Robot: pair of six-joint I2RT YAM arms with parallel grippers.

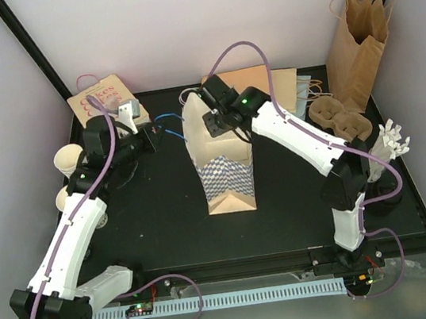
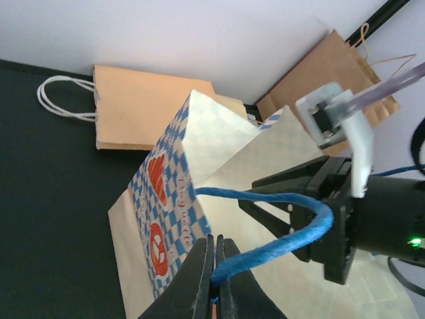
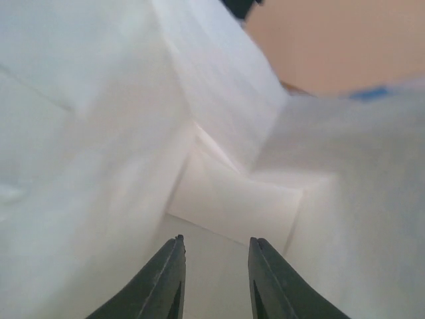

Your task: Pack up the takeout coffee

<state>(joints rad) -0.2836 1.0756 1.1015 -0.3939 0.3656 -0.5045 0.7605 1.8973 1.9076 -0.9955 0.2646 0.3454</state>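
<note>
Top external view, from the left: two cream paper cups [image 1: 69, 159] stand well out to the side of the left gripper [image 2: 216, 260], back beside its arm and not in the bag; no lid shows anywhere. That gripper is clamped on the blue handle [image 2: 265, 197] of the checked bag [image 1: 227, 173], holding its mouth wide. To its right, the right gripper [image 3: 216, 279] hangs inside that mouth, fingers parted with nothing between them, bare bag floor below. As I judge it, the thin handle could tear or slip from the pinch, and the mouth would then sag onto the right fingers. Lifting out could also snag a wall and tip the bag. The handle is twisted paper cord. The bag is creased matte paper, gusseted and white inside. The cups are tapered.
</note>
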